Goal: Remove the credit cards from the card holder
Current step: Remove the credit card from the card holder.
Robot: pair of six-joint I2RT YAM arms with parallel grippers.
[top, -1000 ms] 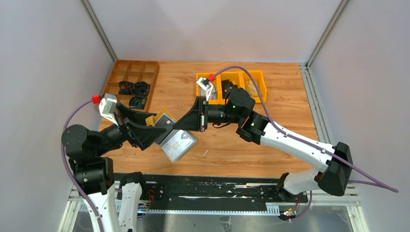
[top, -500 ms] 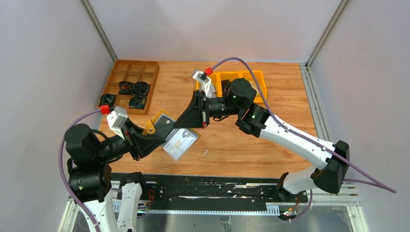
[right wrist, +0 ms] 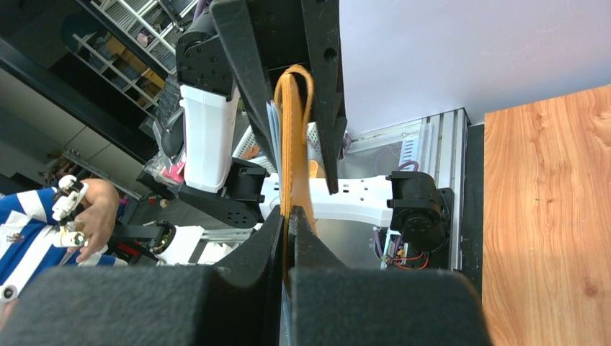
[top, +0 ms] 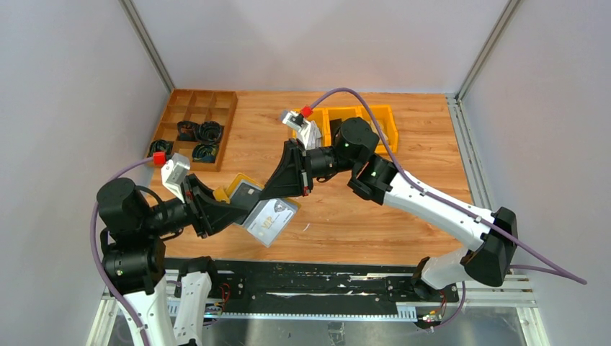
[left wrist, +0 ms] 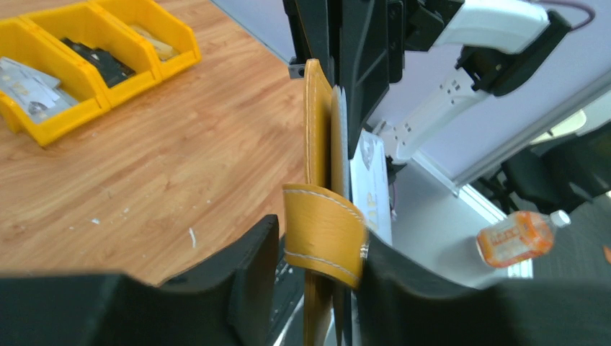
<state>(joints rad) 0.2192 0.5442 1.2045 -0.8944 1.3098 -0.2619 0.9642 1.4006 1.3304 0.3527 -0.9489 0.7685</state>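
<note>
Card holder (left wrist: 320, 231) shifted; mustard, grey card (top: 272, 220) protruding; left jaws closing around it, right jaws clamp it.

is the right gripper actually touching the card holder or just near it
Touching. The right wrist view shows the right gripper with its fingers pinched on the edge of the mustard card holder, with no gap on either side.

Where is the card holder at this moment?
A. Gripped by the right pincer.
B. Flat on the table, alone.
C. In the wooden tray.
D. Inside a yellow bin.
A: the mustard card holder sits pinched in the right pincer, with the left pincer still closing around it, as each wrist view shows.
</note>
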